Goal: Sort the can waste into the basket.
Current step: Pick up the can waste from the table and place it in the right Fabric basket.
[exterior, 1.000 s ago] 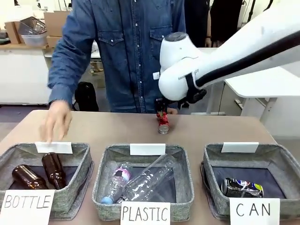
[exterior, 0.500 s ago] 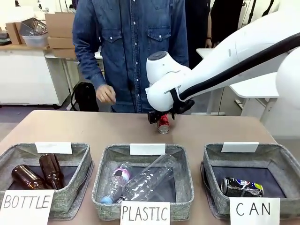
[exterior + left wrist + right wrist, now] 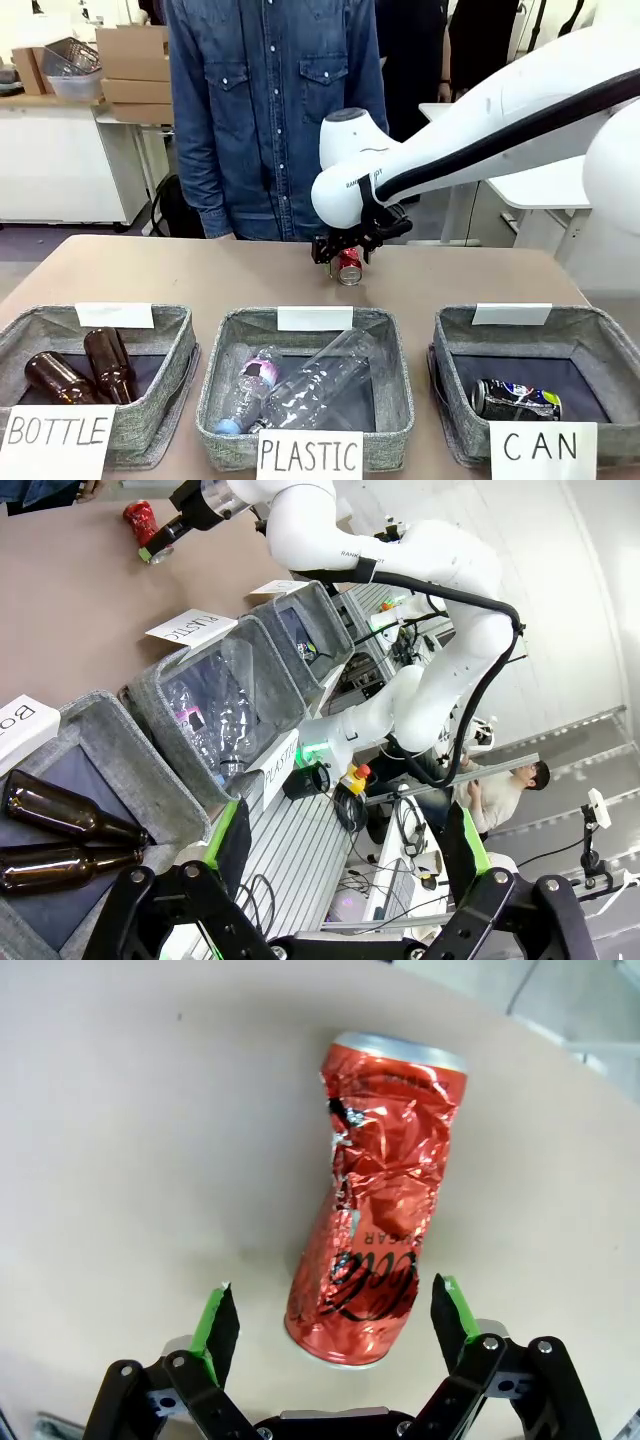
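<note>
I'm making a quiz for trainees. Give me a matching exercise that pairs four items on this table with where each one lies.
1. red can
2. dark printed can
3. brown bottles
4. clear bottles

A. basket signed PLASTIC
B. bare tabletop, between the open right claw's fingers
C. basket signed CAN
D. basket signed BOTTLE

Pairs: 1-B, 2-C, 3-D, 4-A

Two brown bottles [image 3: 80, 370] are laid in the basket signed "BOTTLE" [image 3: 150, 415], and clear plastic bottles [image 3: 300, 385] in the one signed "PLASTIC" [image 3: 395, 400].
</note>
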Controlling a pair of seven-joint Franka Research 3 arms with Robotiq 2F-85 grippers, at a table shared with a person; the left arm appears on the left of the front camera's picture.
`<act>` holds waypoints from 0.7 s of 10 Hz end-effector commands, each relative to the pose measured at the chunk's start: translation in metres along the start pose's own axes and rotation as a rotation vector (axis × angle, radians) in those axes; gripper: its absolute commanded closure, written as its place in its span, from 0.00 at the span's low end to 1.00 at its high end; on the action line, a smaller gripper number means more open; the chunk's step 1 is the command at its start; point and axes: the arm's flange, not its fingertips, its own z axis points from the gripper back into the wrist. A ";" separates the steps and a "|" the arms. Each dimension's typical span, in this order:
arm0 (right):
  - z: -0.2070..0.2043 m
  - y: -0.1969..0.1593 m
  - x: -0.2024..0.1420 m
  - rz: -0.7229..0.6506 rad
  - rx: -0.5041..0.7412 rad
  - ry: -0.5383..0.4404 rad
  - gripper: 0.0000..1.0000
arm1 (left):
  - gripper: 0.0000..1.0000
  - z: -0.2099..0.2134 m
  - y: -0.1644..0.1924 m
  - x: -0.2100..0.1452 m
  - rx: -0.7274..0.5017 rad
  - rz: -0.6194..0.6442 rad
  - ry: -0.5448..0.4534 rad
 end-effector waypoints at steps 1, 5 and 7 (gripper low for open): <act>0.000 -0.005 0.004 0.007 0.067 0.030 0.00 | 0.01 0.000 -0.002 0.000 -0.016 -0.022 -0.011; -0.011 -0.016 0.011 -0.070 0.042 0.023 0.55 | 0.01 0.000 -0.002 0.000 -0.016 -0.022 -0.011; -0.014 -0.014 0.012 -0.069 -0.017 0.019 1.00 | 0.01 0.000 -0.002 0.000 -0.016 -0.022 -0.011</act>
